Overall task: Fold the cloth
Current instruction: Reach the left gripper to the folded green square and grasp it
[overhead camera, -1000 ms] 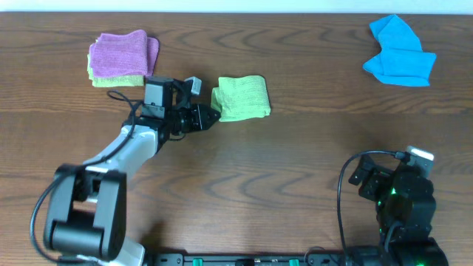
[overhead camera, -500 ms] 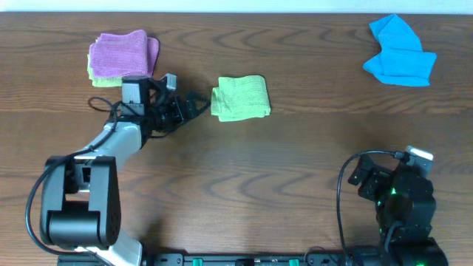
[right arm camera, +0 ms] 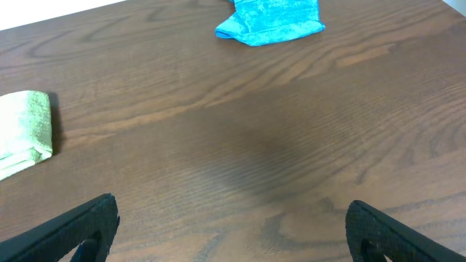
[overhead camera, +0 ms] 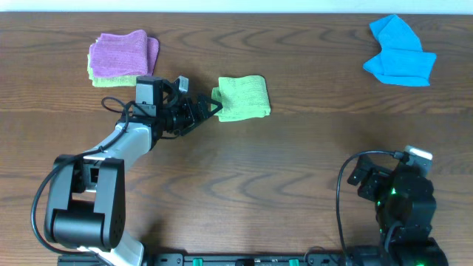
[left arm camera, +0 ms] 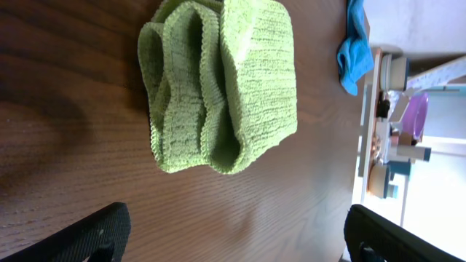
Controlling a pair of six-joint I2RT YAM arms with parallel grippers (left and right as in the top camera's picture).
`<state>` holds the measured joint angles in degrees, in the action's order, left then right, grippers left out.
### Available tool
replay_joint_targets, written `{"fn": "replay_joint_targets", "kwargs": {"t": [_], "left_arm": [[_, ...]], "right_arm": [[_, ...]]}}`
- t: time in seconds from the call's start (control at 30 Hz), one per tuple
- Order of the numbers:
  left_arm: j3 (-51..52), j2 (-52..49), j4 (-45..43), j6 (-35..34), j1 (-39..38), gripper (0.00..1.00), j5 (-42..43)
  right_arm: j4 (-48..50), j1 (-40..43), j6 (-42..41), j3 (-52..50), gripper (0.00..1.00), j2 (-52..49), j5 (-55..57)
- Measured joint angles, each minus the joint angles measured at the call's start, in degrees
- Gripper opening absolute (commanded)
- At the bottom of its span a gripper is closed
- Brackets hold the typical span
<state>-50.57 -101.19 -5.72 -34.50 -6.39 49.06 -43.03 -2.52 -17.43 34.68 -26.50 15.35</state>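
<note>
Jaws of my left pincer (overhead camera: 210, 111) stand wide apart, empty, just beside the folded cloth (overhead camera: 242, 97); my right pincer (right arm camera: 233, 227) gapes empty too.

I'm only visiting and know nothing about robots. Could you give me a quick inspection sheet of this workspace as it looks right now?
Surface: brown wood-grain table, no spills seen.
Job's things: lime-green cloth lies on the table, folded into a loose bundle.
Clutter: purple cloth stacked on a yellow-green cloth at the far left; blue cloth crumpled at the far right.
Grippers: left gripper open by the lime-green cloth's edge, holding nothing; right gripper open, empty, away from every cloth.
Cables: black cable loops beside the left arm; another runs by the right arm.
Surroundings: jars and containers beyond the table edge, seen in the left wrist view.
</note>
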Motion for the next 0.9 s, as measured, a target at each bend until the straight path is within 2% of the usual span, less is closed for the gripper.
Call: {"fn": "replay_joint_targets", "kwargs": {"t": [0.53, 0.9], "left_arm": [[0.0, -4.39, -0.85, -4.5, -0.35, 0.95, -0.68], [0.02, -7.72, -9.4, -9.46, -2.29, 0.95, -1.46]], "right_arm": [[0.0, 0.0, 0.0, 0.0, 0.99, 0.0, -0.42], [0.0, 0.0, 0.0, 0.0, 0.99, 0.0, -1.46]]}}
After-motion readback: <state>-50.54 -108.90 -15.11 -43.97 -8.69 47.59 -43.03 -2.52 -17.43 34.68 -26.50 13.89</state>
